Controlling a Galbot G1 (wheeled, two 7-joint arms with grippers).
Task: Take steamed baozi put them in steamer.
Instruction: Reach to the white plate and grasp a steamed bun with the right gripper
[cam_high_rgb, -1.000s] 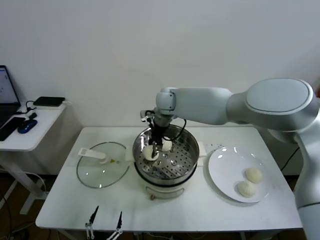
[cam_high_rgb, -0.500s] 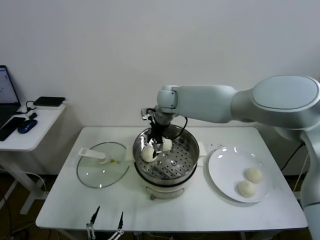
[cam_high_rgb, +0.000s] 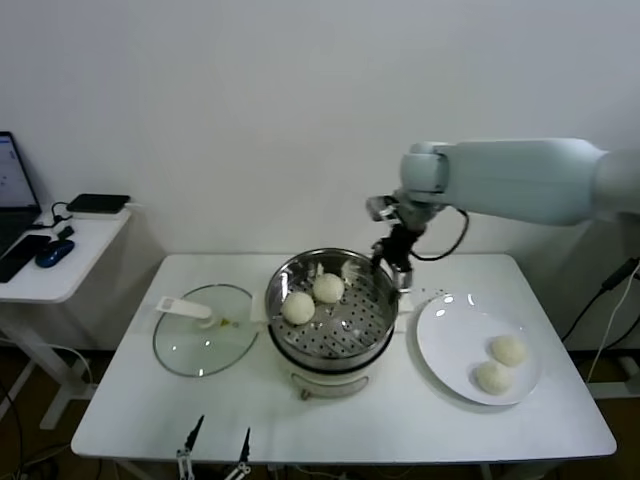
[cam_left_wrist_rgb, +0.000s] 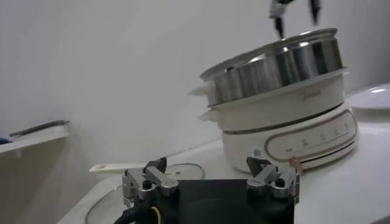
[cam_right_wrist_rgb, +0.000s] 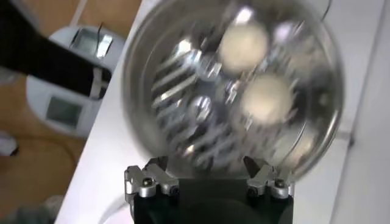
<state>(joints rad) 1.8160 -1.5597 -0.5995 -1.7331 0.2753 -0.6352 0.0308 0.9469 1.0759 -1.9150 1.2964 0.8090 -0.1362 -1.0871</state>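
The head view takes in the whole tabletop (cam_high_rgb: 330, 425): the steamer (cam_high_rgb: 330, 345) sits mid-table, a shiny steel pot with a hole-dotted tray on a white base. Two baozi (cam_high_rgb: 313, 298) lie in it on the tray, toward its left and far side, just beside each other, smooth and pale. Two more baozi (cam_high_rgb: 500, 364) sit on the white plate (cam_high_rgb: 450, 330) to the right, close together near its right edge. A flat glass lid (cam_high_rgb: 190, 345) with a white handle lies left of the steamer.

The right gripper (cam_high_rgb: 391, 264) hangs above the steamer's far right rim, its dark fingers spread open and holding nothing. The right wrist view looks straight down into the pot, something the head view gives only at a slant: the two buns (cam_right_wrist_rgb: 256, 73) show against the glinting tray, blurred, with the open gripper (cam_right_wrist_rgb: 210, 176) at the frame's edge.

The left wrist view sees the steamer (cam_left_wrist_rgb: 286, 91) from low at the side, showing its mirror-bright wall, cream base and a control panel that the other views hide; its inside is out of sight there. The left gripper (cam_left_wrist_rgb: 210, 179) is held up in the air at the near edge of the tabletop, open and empty, well apart from the steamer.
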